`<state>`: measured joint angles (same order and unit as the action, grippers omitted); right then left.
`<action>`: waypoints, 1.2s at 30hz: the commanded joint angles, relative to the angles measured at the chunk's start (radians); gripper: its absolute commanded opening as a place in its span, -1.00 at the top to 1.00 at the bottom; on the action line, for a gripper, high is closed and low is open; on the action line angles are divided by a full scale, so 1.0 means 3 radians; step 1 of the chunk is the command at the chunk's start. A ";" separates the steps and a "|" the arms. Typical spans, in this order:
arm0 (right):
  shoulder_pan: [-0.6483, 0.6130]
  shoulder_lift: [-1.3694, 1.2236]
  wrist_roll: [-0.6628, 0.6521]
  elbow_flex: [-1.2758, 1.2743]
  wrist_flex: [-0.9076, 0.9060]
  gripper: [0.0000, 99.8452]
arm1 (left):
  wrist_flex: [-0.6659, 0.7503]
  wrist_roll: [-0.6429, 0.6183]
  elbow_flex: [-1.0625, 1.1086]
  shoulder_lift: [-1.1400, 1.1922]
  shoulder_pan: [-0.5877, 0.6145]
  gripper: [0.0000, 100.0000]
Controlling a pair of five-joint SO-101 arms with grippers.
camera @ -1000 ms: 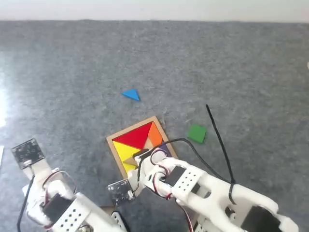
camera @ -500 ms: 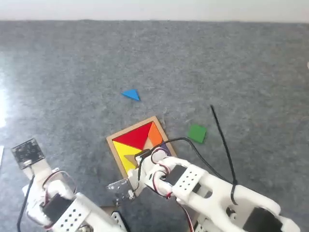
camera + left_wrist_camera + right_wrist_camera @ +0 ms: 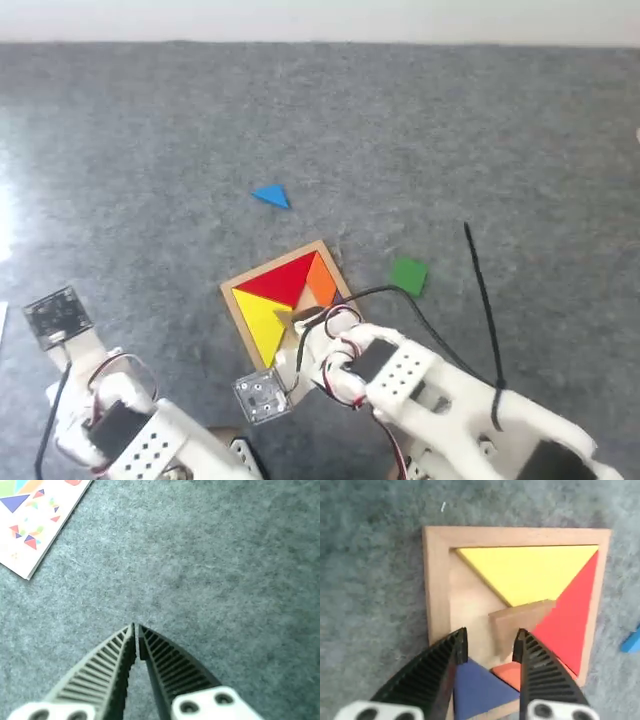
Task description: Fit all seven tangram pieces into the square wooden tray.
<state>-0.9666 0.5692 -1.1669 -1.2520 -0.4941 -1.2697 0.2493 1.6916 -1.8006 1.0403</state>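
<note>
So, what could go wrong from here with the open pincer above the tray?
1. The right pincer, open above the brown wooden piece, might nudge it askew against the large yellow triangle in the square wooden tray.
2. The green square and small blue triangle lie outside; the bare corner may not fit both.

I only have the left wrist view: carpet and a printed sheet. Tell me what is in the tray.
Observer: The right wrist view shows a yellow triangle and a red triangle lying flat in the wooden tray.
Operator: Report the loose pieces.
Observer: In the high view, a blue triangle and a green square lie on the carpet, outside the tray.
Operator: Give me the right gripper.
Observer: The right gripper is open above the tray, next to a wood-coloured piece.
</note>
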 commanded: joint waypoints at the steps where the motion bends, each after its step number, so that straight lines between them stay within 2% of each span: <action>1: 0.0028 0.0248 -0.0010 -0.0072 0.0207 0.66 | -0.0020 0.0020 -0.0069 -0.0061 0.0015 0.97; 4: 0.0023 0.0253 0.0159 -0.0153 0.0432 0.65 | -0.0020 0.0020 -0.0069 -0.0061 0.0015 0.97; 7: 0.0033 0.0253 0.0184 -0.0143 0.0407 0.61 | -0.0020 0.0020 -0.0069 -0.0061 0.0015 0.97; 15: -0.0003 0.0043 0.0276 0.0164 -0.0222 0.61 | -0.0020 0.0020 -0.0069 -0.0061 0.0015 0.97; 20: 0.0023 -0.0448 0.0302 0.0384 -0.0238 0.61 | -0.0020 0.0020 -0.0069 -0.0061 0.0015 0.97; 27: 0.0064 -0.0642 0.0312 0.0527 -0.0274 0.61 | -0.0020 0.0020 -0.0069 -0.0061 0.0020 0.97; 36: 0.0054 -0.0790 0.0312 0.0844 -0.0918 0.61 | -0.0020 0.0020 -0.0069 -0.0061 0.0020 0.97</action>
<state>-0.9620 0.3621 -1.0825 -1.0418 -0.7227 -1.2697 0.2493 1.6916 -1.8006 1.0403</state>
